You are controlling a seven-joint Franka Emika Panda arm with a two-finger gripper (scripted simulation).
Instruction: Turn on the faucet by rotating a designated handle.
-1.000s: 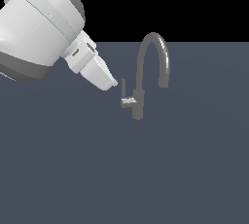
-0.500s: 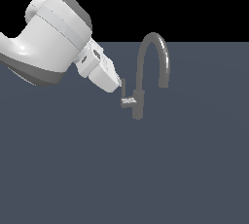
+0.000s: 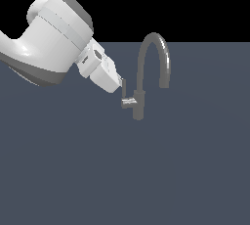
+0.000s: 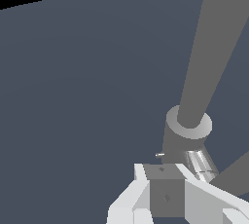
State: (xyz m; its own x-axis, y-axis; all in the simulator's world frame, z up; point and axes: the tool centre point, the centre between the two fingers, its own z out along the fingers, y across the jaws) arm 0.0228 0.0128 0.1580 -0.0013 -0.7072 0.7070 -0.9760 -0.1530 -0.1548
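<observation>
The faucet (image 3: 155,48) is a dull grey gooseneck with a tall arched spout on a short thick post. It fills one side of the wrist view as the faucet (image 4: 214,47). The handle (image 3: 128,102) sticks out from the post toward the exterior view's left as a short shiny stub with a slim rod. In the wrist view the handle (image 4: 197,162) shows as a shiny stub just beyond my fingers. My gripper (image 3: 118,83) comes in from the exterior view's upper left. Its tips are at the handle's rod. The gripper (image 4: 165,189) looks shut, its grey pads together.
The faucet stands on a flat dark grey-blue surface (image 3: 122,170) that runs to a black background. My arm's bulky white wrist (image 3: 49,43) hangs over the surface at the exterior view's upper left.
My arm's white body has swung toward the exterior view's right and a little down. The fingertips have stayed at the handle. The handle shows no clear turn.
</observation>
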